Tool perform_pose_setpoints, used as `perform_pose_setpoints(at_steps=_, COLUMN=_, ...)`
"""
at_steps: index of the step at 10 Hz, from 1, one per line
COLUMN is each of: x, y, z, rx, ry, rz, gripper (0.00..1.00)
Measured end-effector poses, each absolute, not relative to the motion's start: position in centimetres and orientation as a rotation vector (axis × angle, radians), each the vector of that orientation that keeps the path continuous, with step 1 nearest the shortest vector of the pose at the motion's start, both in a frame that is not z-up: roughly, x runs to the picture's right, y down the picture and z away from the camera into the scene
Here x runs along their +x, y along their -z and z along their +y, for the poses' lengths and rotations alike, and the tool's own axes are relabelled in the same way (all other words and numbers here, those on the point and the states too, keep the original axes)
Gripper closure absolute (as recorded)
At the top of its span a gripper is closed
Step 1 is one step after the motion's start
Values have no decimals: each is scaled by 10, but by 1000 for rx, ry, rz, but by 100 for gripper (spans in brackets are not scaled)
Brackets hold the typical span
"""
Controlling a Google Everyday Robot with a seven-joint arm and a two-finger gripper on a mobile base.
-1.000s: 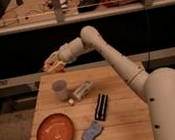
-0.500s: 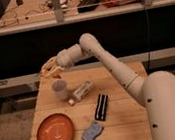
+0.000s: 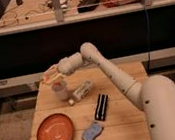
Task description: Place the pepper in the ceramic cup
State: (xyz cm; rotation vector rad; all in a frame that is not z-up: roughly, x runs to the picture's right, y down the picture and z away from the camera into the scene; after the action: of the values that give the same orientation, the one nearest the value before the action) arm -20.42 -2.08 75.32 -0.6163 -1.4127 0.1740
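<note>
Wooden table (image 3: pixel 131 127) scene: gripper (image 3: pixel 50 77) clamps the pepper (image 3: pixel 50 80) just above the ceramic cup (image 3: pixel 60 92), only the drop's left.

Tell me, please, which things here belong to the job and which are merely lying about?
Job: the pepper, orange, at the gripper, which is above the ceramic cup.

Lying about: the white bottle on its side, the orange plate, the black object, the blue sponge.
</note>
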Motion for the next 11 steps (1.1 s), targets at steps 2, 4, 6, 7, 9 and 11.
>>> perform_pose_setpoints(at_steps=2, x=-204, y=-762, z=-15, rx=-618, ry=-175, rz=-1424, gripper=100)
perform_pose_setpoints(at_steps=4, x=-199, y=-779, z=-12, rx=-616, ry=-165, rz=-1436, gripper=94)
perform_pose_setpoints(at_steps=6, x=-199, y=-791, z=-8, rx=-622, ry=-159, rz=-1440, gripper=77)
perform_pose_setpoints(at_steps=7, x=-198, y=-798, z=-5, rx=-627, ry=-159, rz=-1439, gripper=66)
perform_pose_setpoints(at_steps=9, x=-193, y=-809, z=0, rx=-638, ry=-170, rz=-1432, gripper=44)
perform_pose_setpoints(at_steps=11, x=-191, y=-816, z=7, rx=-655, ry=-184, rz=-1425, gripper=26)
